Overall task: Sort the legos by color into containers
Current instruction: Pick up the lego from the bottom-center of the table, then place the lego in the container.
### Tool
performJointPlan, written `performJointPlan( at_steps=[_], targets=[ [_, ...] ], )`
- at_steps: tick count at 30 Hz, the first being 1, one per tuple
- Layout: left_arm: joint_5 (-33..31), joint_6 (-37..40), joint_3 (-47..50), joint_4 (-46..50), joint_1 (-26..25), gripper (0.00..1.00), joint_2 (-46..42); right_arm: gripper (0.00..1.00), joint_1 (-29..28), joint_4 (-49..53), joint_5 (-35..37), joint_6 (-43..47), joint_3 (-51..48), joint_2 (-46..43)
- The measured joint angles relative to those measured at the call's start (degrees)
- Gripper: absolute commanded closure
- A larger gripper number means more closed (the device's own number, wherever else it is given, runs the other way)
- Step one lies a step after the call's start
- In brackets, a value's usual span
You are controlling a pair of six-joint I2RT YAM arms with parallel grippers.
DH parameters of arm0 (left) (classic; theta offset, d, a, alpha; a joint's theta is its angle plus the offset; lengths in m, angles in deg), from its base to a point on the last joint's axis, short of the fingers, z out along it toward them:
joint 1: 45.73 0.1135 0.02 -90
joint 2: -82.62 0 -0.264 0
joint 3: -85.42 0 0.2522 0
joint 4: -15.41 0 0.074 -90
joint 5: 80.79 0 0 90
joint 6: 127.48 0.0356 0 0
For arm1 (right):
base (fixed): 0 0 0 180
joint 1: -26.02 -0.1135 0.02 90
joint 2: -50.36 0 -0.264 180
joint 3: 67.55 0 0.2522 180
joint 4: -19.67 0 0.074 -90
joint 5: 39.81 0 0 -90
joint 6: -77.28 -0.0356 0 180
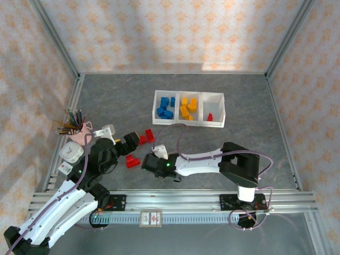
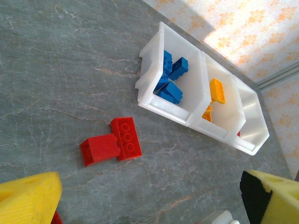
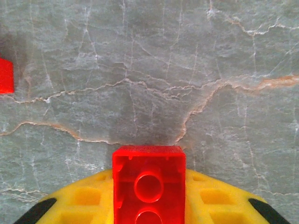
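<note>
A red lego (image 3: 148, 184) sits clamped between the yellow pads (image 3: 88, 198) of my right gripper (image 3: 148, 177), which is shut on it just above the grey table; in the top view that gripper (image 1: 149, 164) hangs left of centre. Another red lego (image 3: 4, 75) lies at the left edge. My left gripper (image 2: 149, 205) stands open and holds nothing, its yellow fingers (image 2: 28, 198) wide apart, a short way from two touching red legos (image 2: 112, 143). The containers (image 1: 188, 123) hold blue legos (image 1: 166, 106), yellow-orange legos (image 1: 188, 108) and one red lego (image 1: 210, 117), each colour in its own bin.
A pink cup of coloured pencils (image 1: 74, 127) and small white objects (image 1: 70, 154) stand at the left beside the left arm. Two more red legos lie between the two grippers. A metal rail (image 1: 175, 199) runs along the near edge.
</note>
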Motion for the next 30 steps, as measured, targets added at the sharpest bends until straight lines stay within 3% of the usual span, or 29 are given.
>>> performJointPlan(
  at_steps=[8, 21, 30],
  targets=[
    [2.8, 0.04, -0.02, -2.86, 0.0, 0.01, 3.78, 0.7, 4.33, 0.39, 1.31, 0.15, -3.08, -10.38],
    [10.05, 0.09, -2.14, -13.22, -0.52, 0.01, 15.43, 0.66, 32.2, 0.09, 5.07, 8.13, -6.43, -23.34],
    [10.97, 0.04, -3.1, -19.58, -4.33, 0.01, 21.92, 0.65, 47.98, -5.11, 3.45, 14.62, -4.31, -17.59]
  ],
)
